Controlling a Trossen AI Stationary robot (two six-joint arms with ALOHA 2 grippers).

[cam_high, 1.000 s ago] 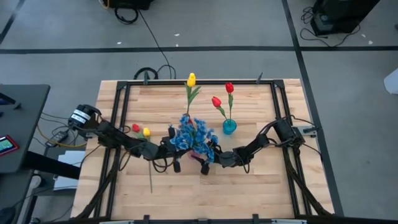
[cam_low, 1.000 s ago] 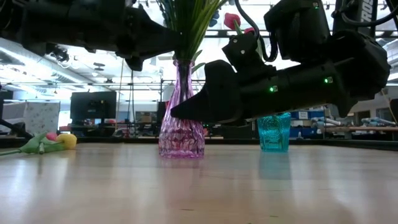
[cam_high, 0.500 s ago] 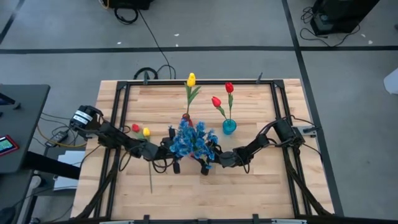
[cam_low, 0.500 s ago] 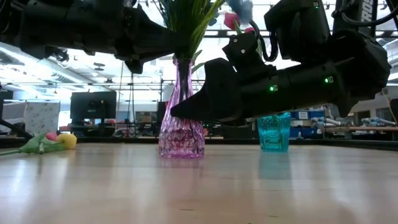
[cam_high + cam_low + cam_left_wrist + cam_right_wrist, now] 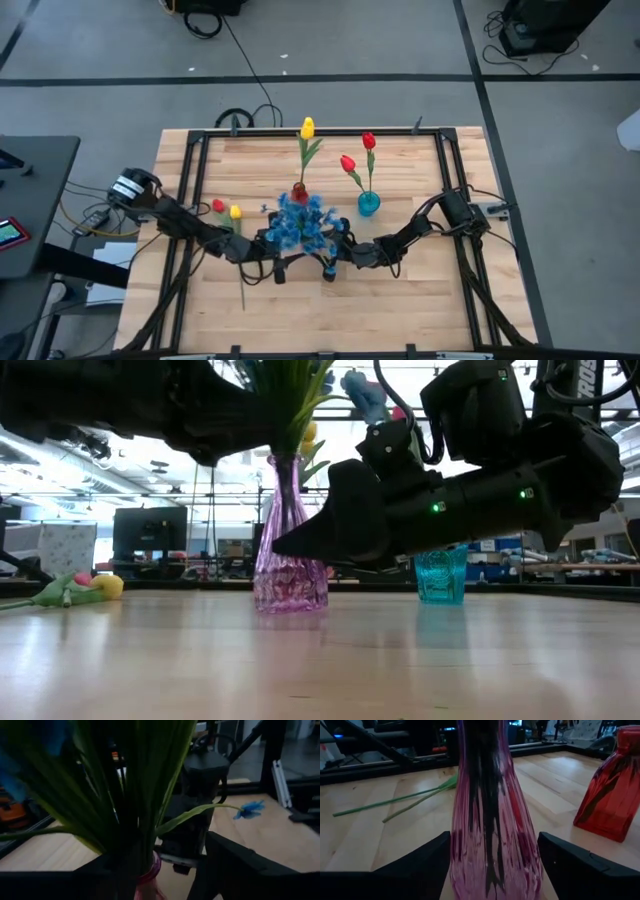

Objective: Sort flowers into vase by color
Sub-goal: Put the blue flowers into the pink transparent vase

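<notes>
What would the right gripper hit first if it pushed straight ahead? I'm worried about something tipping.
The pink vase: it stands between the right gripper's open fingers, directly ahead and very close. The red vase sits off to one side, out of that line.

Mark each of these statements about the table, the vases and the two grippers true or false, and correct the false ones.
1. The bunch of small blue blossoms stands in the ribbed pink glass vase. True.
2. The right gripper is shut on that vase. False: its fingers stand open on either side of the vase, with gaps showing.
3. Two red tulips stand in the small teal glass vase. True.
4. The table's left side holds nothing. False: a red and a yellow tulip lie flat on the wooden table there.
5. The left gripper is beside the blue bunch's stems. True.
6. The dark red glass vase holds blue blossoms. False: a yellow tulip rises from it.
</notes>
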